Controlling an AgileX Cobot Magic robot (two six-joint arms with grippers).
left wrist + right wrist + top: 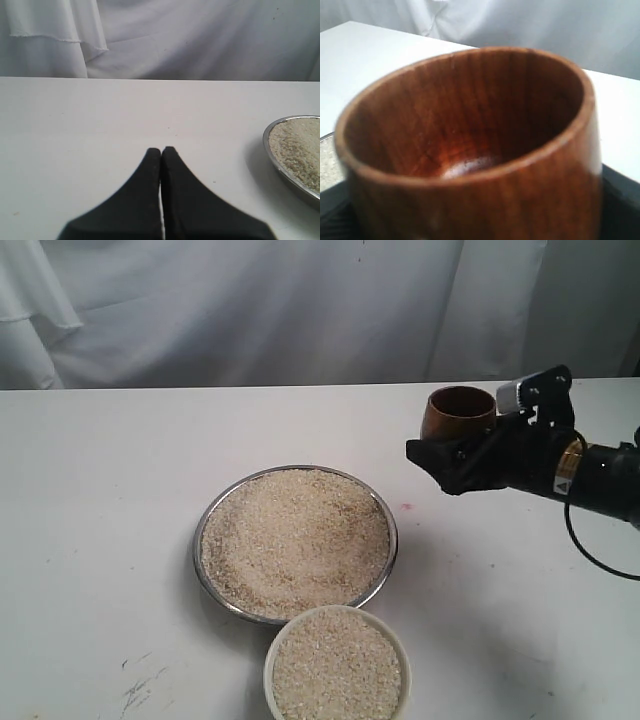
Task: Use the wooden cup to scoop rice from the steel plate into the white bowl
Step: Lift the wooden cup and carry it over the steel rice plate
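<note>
The steel plate (199, 552) lies mid-table, heaped with rice (295, 535). Just in front of it stands the white bowl (268, 668), also full of rice (337, 665). Up at the right, beyond the plate's far right rim, my right gripper (442, 456) is shut on the wooden cup (458, 412), holding it upright above the table. In the right wrist view the cup (470, 125) fills the frame and its dark inside is empty. My left gripper (161, 150) is shut on nothing, left of the plate's edge (270, 150); it is out of the exterior view.
White cloth (300, 310) hangs behind the table's back edge. A black cable (590, 552) loops down from the right arm. A small pink spot (407, 506) marks the table right of the plate, and dark scuffs (135, 690) sit at the front left.
</note>
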